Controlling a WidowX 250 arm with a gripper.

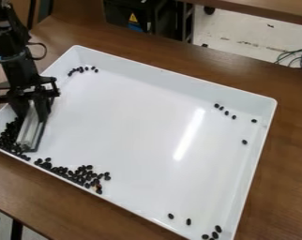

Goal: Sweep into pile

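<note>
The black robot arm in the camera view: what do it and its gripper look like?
The slim black jointed arm has a small light-blue marking and a thin black cable looping from its side. Its black gripper has a wide crossbar with knobby ends.

From above, the camera looks down at a slant, fairly near. The tray (134, 117) runs off the frame's bottom edge.

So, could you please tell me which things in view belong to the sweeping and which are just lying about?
For the job:
- black beans, in clusters and strays
- white tray holding them
- pale flat tool, in the pincer at the tray's left side

Just about:
- wooden table underneath
- cables, upper right
- dark equipment behind
</note>
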